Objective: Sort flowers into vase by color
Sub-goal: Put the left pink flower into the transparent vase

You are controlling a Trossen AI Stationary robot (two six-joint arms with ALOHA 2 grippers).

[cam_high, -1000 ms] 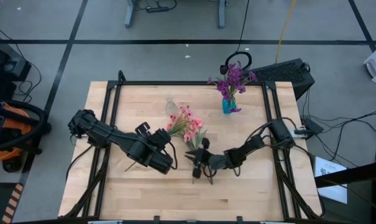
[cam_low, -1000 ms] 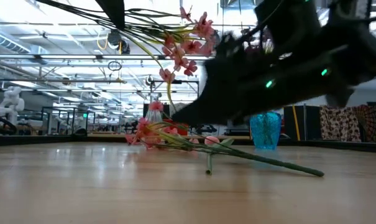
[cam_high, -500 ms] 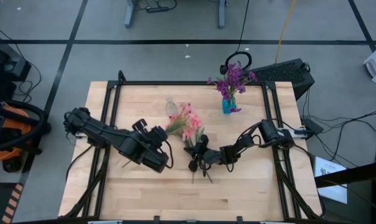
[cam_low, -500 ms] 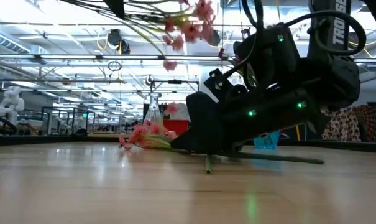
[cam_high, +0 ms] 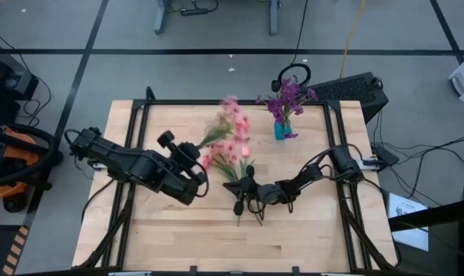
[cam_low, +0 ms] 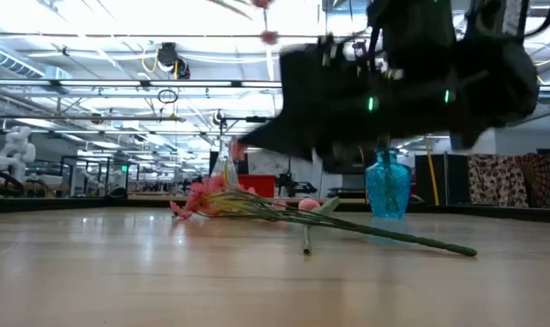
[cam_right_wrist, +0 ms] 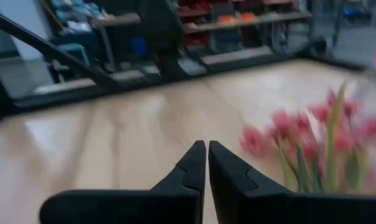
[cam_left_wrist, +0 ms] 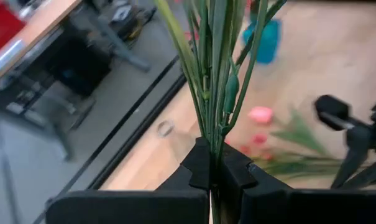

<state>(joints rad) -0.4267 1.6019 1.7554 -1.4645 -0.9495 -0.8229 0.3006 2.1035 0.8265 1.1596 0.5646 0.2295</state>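
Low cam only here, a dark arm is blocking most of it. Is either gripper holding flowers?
Observer: Yes. The left gripper is shut on a bunch of thin green stems.
Operator: Which colour?
Observer: Pink. From above, that bunch's pink blossoms hang over the light wooden table.
Operator: Right one?
Observer: The right gripper is shut with nothing in it.
Operator: Purple ones?
Observer: The purple flower sprays stand in the small teal glass vase.

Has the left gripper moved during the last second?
Yes. The left gripper, shut on the pink flower spray, moved up-table, toward the clear vase.
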